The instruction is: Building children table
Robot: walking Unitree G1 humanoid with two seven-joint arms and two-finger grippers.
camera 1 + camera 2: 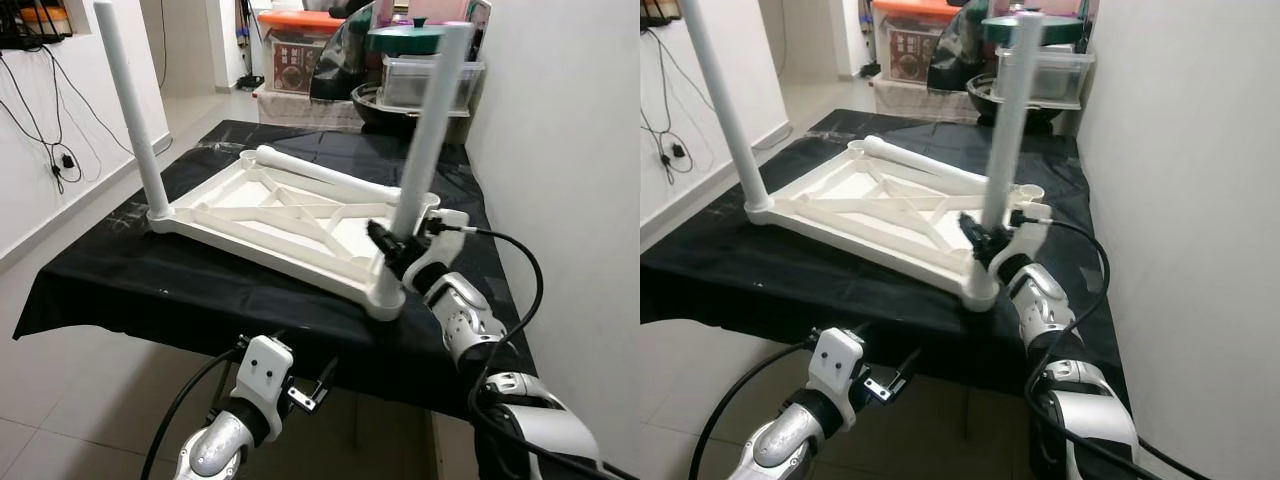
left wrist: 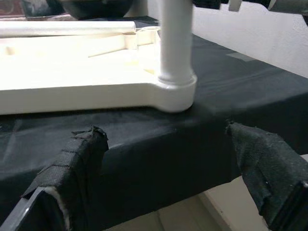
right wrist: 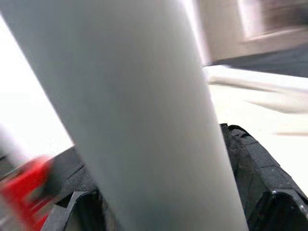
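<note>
A white children's table top (image 1: 262, 222) lies upside down on the black-covered table (image 1: 150, 285). One white leg (image 1: 130, 110) stands upright in its left corner. A second leg (image 1: 430, 130) stands in the near right corner socket (image 2: 175, 94). My right gripper (image 1: 392, 250) is shut on this leg just above the socket; in the right wrist view the leg (image 3: 144, 120) sits between the black fingers (image 3: 250, 168). A third leg (image 1: 330, 175) lies loose along the far side. My left gripper (image 2: 163, 132) is open, low in front of the table's near edge, holding nothing.
An empty socket (image 1: 425, 200) shows at the far right corner of the table top. Storage boxes and a teal-lidded container (image 1: 405, 60) are stacked beyond the table. A white wall (image 1: 560, 150) runs close along the right; cables hang on the left wall (image 1: 50, 140).
</note>
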